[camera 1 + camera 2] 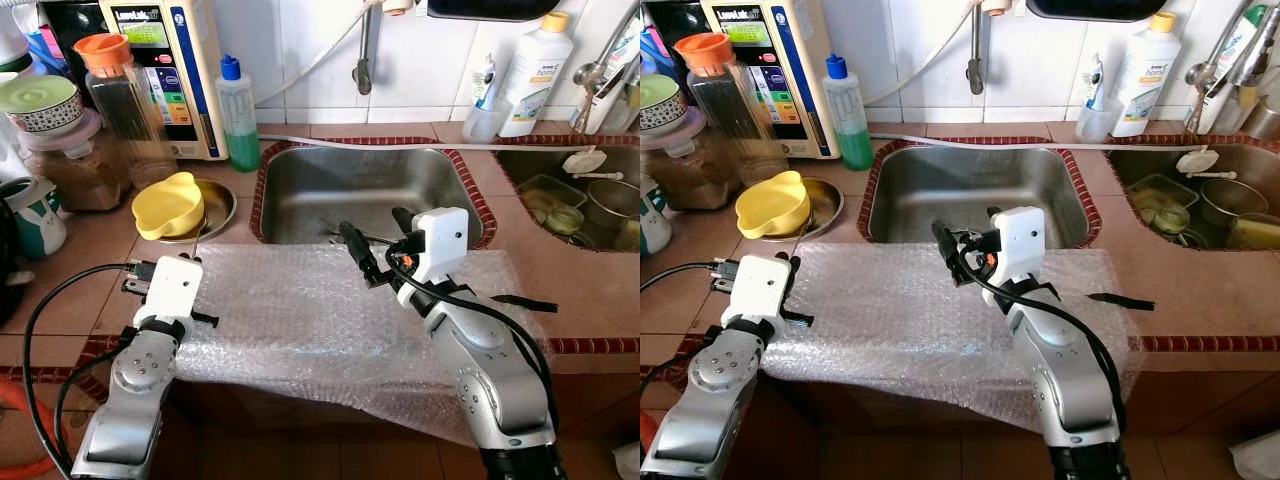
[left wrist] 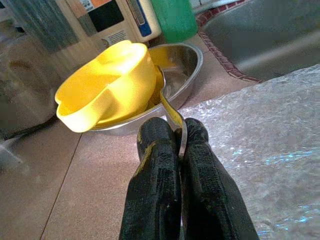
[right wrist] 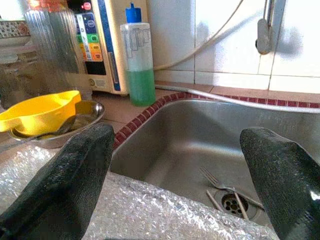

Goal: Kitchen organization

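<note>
A tiled kitchen bench (image 1: pixel 590 300) runs in front of the robot, with a sheet of bubble wrap (image 1: pixel 300 310) spread along its front edge. The left pincer (image 2: pixel 175 150) is closed tight on the thin metal handle of a spoon (image 2: pixel 172 117), gripping it over the left end of the bubble wrap. The spoon's far end reaches into a shallow steel bowl (image 1: pixel 215 205), which sits on the bench just left of the sink. A yellow plastic bowl (image 1: pixel 168 205) rests tilted inside that steel bowl, and the spoon runs up against its side. The right pincer (image 1: pixel 375 235) is held with its fingers spread wide and nothing between them, above the far edge of the bubble wrap at the front rim of the steel sink (image 1: pixel 365 190). A fork (image 3: pixel 220 185) lies in the bottom of the sink beside the drain. Behind the steel bowl stand a bottle of green liquid with a blue cap (image 1: pixel 237 115), a white appliance with coloured buttons (image 1: pixel 165 70), and a tall clear jar with an orange lid (image 1: pixel 120 95). A second sink (image 1: pixel 585 195) to the right holds pots and containers, and a white bottle with a yellow cap (image 1: pixel 535 70) stands by the tiled wall behind it. A small dark strip (image 1: pixel 525 302) lies on the bench at the right end of the bubble wrap.
</note>
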